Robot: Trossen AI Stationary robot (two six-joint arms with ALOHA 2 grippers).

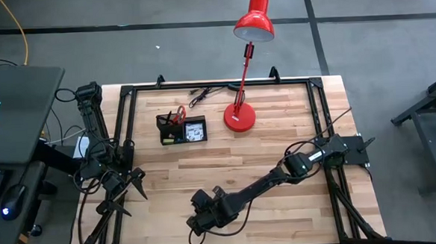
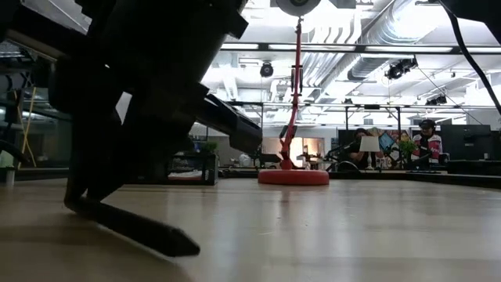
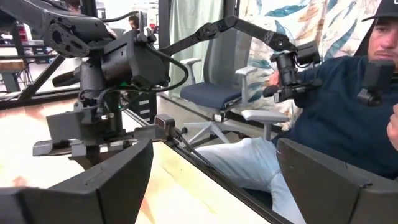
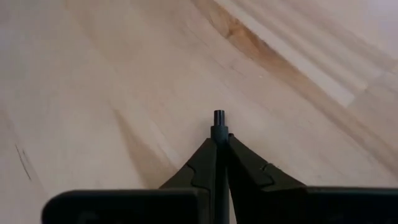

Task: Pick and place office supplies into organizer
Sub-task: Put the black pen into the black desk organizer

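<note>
My right gripper [image 4: 219,144] is low over the near middle of the table [image 1: 196,225] and shut on a thin black pen [image 4: 218,118]. The same gripper fills the left of the low view [image 2: 133,223], right at the tabletop. The black organizer [image 1: 182,129] stands on the far left-middle of the table. Red-handled scissors [image 1: 179,114] stand in its cup section and a white patterned packet [image 1: 196,130] lies in its tray. The purple pad does not show. My left gripper [image 1: 129,188] waits open at the table's left edge. My right gripper pinches the thin black pen between its two fingers. The pen lies across the fingertips, and a long part of it sticks out from them. The fingers point down at a slant toward the wood; whether the pen touches the table, I cannot tell.
A red desk lamp stands on its round base [image 1: 239,118] right of the organizer, with a black cable [image 1: 202,95] behind it. A black frame [image 1: 216,85] runs along the table's edges. A seated person [image 3: 323,124] is beyond the table's edge in the left wrist view. Bare wood [image 1: 278,134] lies between my right arm and the organizer.
</note>
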